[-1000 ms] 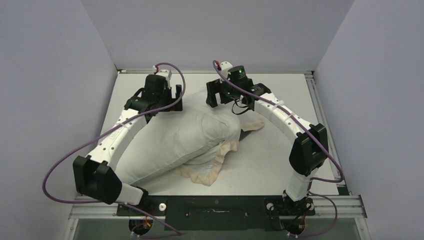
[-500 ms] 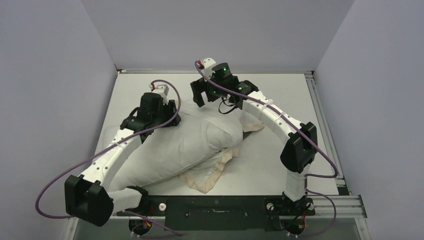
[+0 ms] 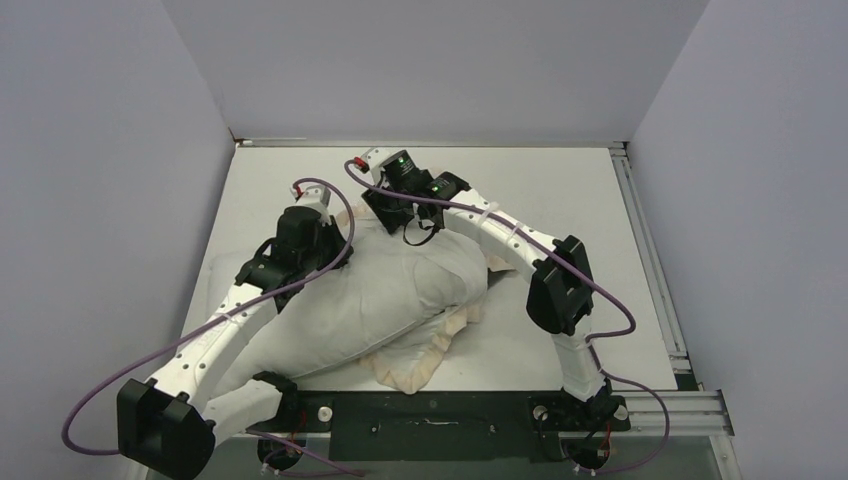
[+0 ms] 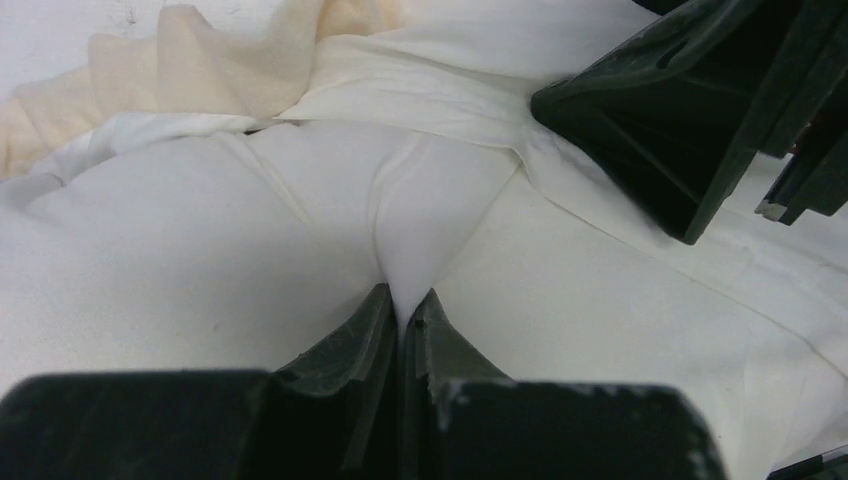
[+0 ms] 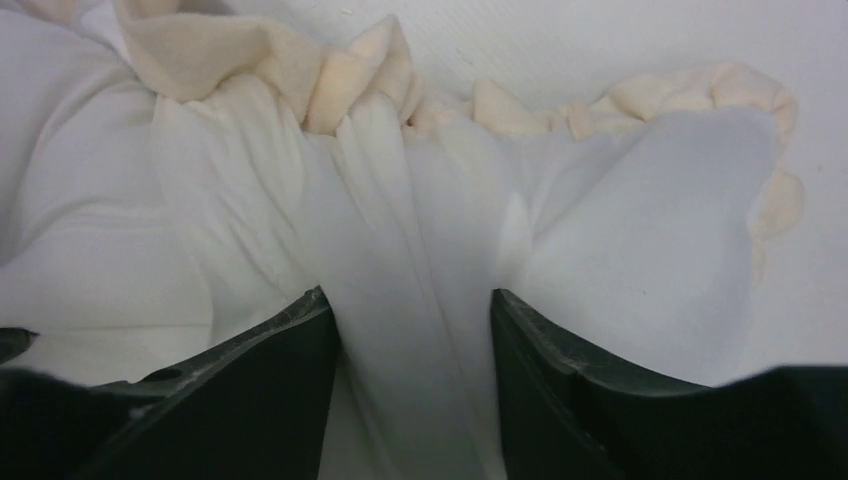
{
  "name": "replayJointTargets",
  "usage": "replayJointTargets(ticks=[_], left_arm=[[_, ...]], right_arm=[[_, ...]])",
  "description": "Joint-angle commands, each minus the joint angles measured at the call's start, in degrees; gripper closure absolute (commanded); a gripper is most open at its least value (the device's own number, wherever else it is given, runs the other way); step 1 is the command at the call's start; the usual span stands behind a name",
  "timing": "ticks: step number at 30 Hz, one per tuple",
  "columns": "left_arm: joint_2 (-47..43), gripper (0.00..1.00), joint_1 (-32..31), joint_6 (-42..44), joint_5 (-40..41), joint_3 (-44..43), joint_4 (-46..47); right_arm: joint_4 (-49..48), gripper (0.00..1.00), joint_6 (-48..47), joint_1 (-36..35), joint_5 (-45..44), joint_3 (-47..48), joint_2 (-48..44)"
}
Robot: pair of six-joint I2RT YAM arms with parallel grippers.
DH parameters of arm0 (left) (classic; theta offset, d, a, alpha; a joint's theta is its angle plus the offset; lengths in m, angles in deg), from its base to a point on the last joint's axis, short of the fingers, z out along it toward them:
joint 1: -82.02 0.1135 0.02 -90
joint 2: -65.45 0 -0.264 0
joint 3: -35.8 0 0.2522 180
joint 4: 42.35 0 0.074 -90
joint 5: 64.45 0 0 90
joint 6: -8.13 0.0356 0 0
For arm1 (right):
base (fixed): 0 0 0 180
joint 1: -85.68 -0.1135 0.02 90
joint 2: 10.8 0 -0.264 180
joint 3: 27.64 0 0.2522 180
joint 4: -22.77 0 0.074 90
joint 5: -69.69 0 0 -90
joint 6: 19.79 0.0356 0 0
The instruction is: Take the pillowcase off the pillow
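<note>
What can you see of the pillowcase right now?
The pillowcase is limp, creased white cloth with a cream ruffled edge. It lies bunched at the pillow's far end and shows from under its near side. The right gripper, open, straddles a gathered fold of it; the left gripper, shut, seemingly pinches the pillow beside it.

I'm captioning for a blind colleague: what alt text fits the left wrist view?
The left gripper is shut, pinching a peak of the smooth white pillow. Behind it lies the pillowcase with its cream frill; the right gripper looms dark at top right.
</note>
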Motion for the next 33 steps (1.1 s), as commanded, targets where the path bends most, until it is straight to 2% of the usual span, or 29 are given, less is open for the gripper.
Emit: replayJointTargets(ticks=[1, 4, 5, 6, 11, 16, 24, 33], left_arm=[[-1.45, 1.00, -0.71, -2.34, 3.42, 1.70, -6.86], [-1.51, 1.00, -0.55, -3.06, 4.75, 1.94, -8.27], [-1.55, 1.00, -0.41, -3.17, 4.97, 1.91, -8.85], [-1.77, 1.00, -0.29, -3.26, 5.27, 1.95, -9.30], [-4.22, 1.00, 1.45, -2.83, 6.55, 2.12, -10.92], [-6.00, 1.00, 4.37, -1.98, 6.59, 2.57, -12.37], [-8.60, 1.00, 10.79, -1.82, 3.51, 3.91, -13.33], [-9.23, 1.00, 13.68, -1.13, 4.06, -1.44, -15.89]], right_arm=[[4.05, 0.60, -1.95, 0.42, -11.59, 2.40, -0.40], [4.09, 0.87, -2.00, 1.55, -15.23, 2.40, -1.82], [3.92, 0.93, -1.91, 2.18, -16.32, 2.39, -2.37], [3.84, 0.94, -1.68, 2.94, -17.20, 2.39, -3.17], [2.95, 0.95, 1.59, 8.90, -19.73, 1.52, -6.78], [-0.93, 0.95, 6.08, 15.94, -21.45, -3.54, -13.43], [-7.67, 0.95, 13.74, 29.72, -16.80, -13.46, -24.26], [-13.72, 0.95, 19.04, 38.60, -14.31, -22.14, -35.11]])
